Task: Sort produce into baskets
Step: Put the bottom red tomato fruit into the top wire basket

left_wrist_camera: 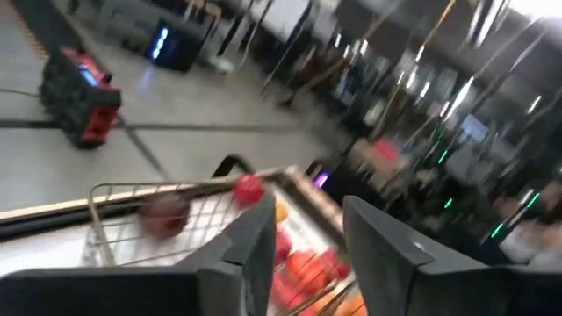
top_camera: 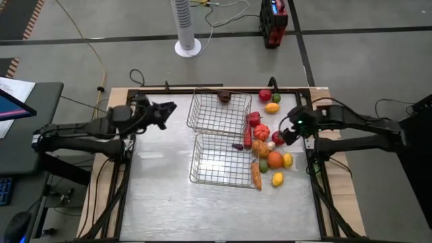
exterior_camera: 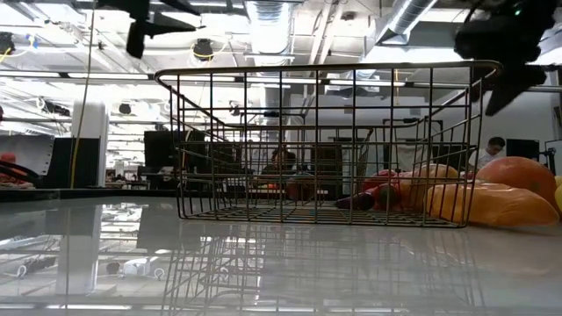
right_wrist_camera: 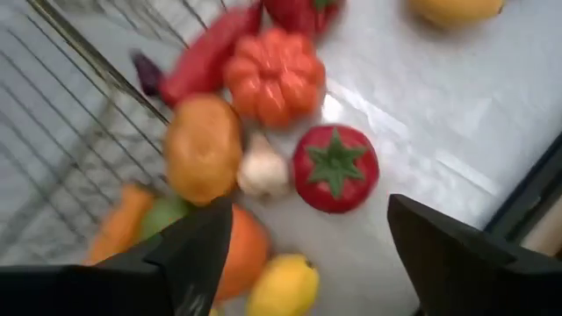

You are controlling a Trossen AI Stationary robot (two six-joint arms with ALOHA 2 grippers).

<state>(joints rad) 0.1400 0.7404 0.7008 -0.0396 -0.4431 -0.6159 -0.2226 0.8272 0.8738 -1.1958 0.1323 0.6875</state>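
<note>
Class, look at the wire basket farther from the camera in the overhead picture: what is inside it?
The far basket holds one dark reddish piece of produce at its back edge; the rest shows bare table through the mesh. Nothing covers it from above, though the piece's kind is unclear.

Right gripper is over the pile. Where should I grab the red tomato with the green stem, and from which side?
Take the tomato across its round body, straight from above: its stem points up, the open right gripper hangs nearby, and the side away from the white garlic looks clear.

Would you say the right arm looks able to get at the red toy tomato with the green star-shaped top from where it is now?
Probably yes. The right gripper hovers over the pile with jaws open, and the red toy tomato lies bare on the table beside a small white garlic-like piece, nothing covering it.
</note>
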